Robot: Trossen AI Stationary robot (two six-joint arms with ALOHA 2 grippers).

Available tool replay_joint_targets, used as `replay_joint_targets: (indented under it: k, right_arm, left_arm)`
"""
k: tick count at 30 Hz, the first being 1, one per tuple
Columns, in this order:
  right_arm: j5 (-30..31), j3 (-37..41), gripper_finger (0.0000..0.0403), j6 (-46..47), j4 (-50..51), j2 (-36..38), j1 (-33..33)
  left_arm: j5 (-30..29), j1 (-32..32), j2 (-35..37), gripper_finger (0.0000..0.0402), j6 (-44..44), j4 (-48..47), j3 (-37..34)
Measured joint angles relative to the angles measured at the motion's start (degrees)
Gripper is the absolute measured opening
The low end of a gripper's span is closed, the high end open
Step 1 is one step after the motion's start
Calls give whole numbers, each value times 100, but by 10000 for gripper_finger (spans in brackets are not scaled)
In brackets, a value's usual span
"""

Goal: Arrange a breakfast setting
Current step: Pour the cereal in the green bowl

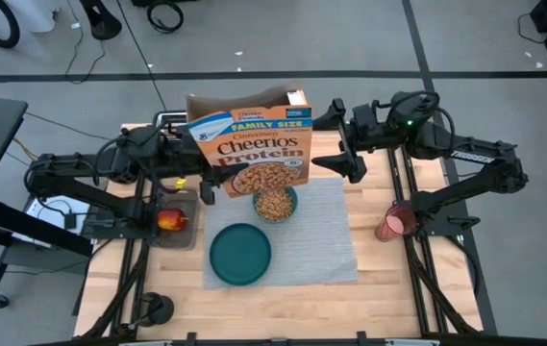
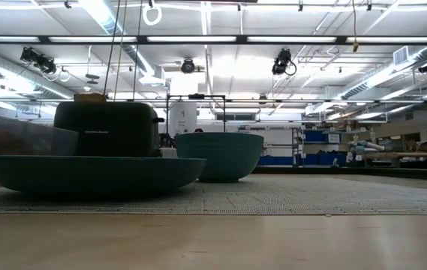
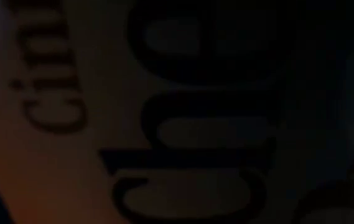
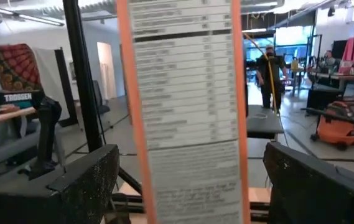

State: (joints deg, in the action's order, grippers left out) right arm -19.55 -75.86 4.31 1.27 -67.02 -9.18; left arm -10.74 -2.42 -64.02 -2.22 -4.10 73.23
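A Cheerios cereal box [image 1: 259,149] is held in the air over the far part of the grey ribbed placemat [image 1: 326,231]. My left gripper [image 1: 208,180] is at the box's left edge, shut on it. My right gripper [image 1: 348,154] is open; its fingers stand on either side of the box's narrow right panel [image 4: 186,124] without touching it. The teal bowl [image 1: 275,204], holding cereal, and the teal plate [image 1: 240,253] rest on the mat. The pink cup [image 1: 395,223] stands at the right. The red-orange fruit [image 1: 170,220] lies in a tray. Spoon and toast are out of view. My left gripper holds the cereal box at its left edge, near the lower corner [image 1: 217,181], coming level from the table's left. The fingers show against the box. The box is lifted clear of the table, printed front facing the table's front edge, open top up.
A dark toaster [image 2: 108,129] stands at the far left behind the plate [image 2: 85,172] and bowl [image 2: 219,156]. A clear tray [image 1: 177,231] holding the fruit sits left of the mat. Bare wood lies near the front edge [image 1: 283,308].
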Motion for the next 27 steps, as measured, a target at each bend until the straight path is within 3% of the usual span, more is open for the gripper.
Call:
replay_joint_targets:
  k: [12, 21, 27]
  right_arm:
    - [231, 3, 381, -273, 5, -200, 17]
    - [96, 5, 258, -104, 39, -306, 51]
    - [154, 5, 190, -45, 62, -298, 49]
  left_arm:
    - [-24, -25, -595, 213, -472, 348, 4]
    - [-144, 37, -840, 216, -394, 875, 7]
    - [-499, 27, -864, 247, -108, 1027, 7]
